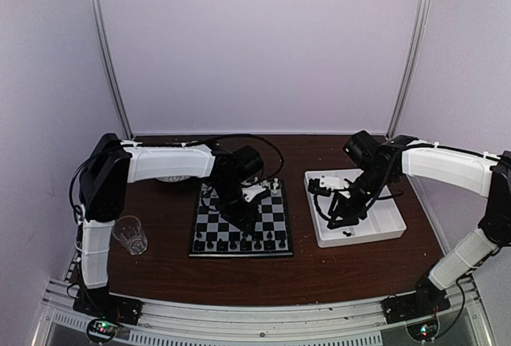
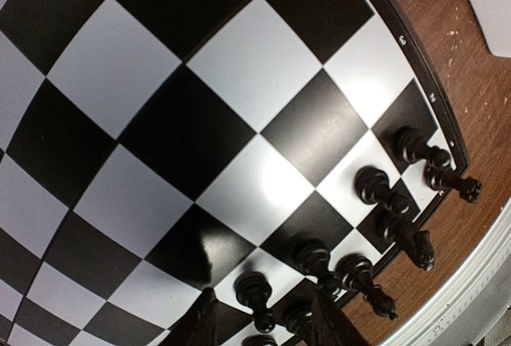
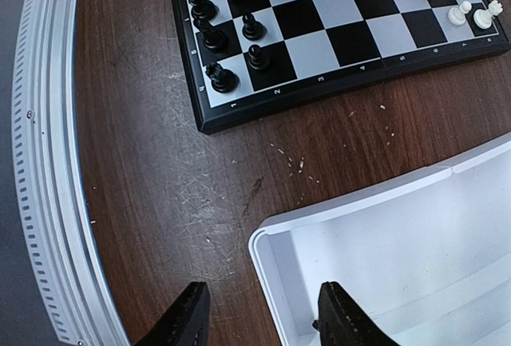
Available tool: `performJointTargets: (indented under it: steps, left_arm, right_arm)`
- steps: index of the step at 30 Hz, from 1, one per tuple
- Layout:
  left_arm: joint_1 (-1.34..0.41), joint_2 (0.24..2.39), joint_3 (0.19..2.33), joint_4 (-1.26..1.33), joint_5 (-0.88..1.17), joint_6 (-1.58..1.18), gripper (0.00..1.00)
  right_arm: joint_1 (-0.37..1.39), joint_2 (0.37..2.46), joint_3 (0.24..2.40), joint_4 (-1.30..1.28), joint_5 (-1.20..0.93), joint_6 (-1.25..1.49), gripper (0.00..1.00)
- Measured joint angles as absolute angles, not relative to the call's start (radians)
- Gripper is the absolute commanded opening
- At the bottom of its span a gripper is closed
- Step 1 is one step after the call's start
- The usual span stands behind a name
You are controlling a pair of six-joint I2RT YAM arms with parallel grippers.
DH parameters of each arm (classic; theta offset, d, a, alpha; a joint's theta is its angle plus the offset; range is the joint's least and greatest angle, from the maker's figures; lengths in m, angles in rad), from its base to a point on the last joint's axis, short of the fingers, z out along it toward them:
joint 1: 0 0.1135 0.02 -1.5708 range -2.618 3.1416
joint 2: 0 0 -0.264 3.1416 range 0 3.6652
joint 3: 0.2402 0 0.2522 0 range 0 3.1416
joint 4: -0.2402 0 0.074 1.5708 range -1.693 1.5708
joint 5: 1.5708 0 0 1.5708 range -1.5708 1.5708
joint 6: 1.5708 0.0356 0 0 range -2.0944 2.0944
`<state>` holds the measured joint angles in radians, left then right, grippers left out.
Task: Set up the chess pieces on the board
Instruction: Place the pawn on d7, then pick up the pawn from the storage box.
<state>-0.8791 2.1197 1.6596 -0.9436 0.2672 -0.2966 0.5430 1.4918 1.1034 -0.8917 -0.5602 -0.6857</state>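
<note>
Many black chess pieces (image 2: 374, 184) line one edge of the board (image 2: 239, 66); left gripper (image 2: 265, 310) hangs open, empty, above them; right gripper (image 3: 263, 318) is open, empty, over the white tray (image 3: 399, 242).

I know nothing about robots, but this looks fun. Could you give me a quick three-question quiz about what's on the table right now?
1. True or false: the black pieces line the edge of the board nearest the arm bases.
2. The right tool, at a corner of the white tray, is: A) open and empty; B) shut on a white piece; C) shut on the tray wall.
3. What clear object stands on the table left of the board?
Key: 1 true; 2 A; 3 a drinking glass.
</note>
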Motion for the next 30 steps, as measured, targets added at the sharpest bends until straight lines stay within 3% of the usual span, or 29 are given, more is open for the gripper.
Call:
performJointTargets:
  steps: [12,18,23,25,28,30]
  left_arm:
    - [-0.871,1.953,1.658,-0.788,0.094,-0.352,0.37]
    - [-0.861,2.028,1.699,-0.67,0.014,-0.4,0.37]
    - [-0.847,2.151,1.805,-0.633,0.004,-0.415,0.45]
    - [-0.839,2.193,1.841,-0.625,0.012,-0.418,0.54]
    - [-0.829,2.235,1.861,-0.609,0.02,-0.422,0.96]
    - [-0.822,2.254,1.861,-0.601,0.025,-0.427,0.98]
  right_arm:
    - [0.543,1.494,1.103,-0.893,-0.561,-0.686,0.5]
    - [0.543,1.494,1.103,-0.893,-0.56,-0.686,0.5]
    - [0.543,1.494,1.103,-0.893,-0.56,-0.685,0.5]
    - [0.543,1.494,1.103,-0.892,-0.56,-0.685,0.49]
    - [0.543,1.494,1.103,-0.892,-0.56,-0.685,0.49]
    - [0.543,1.494,1.103,-0.892,-0.56,-0.686,0.49]
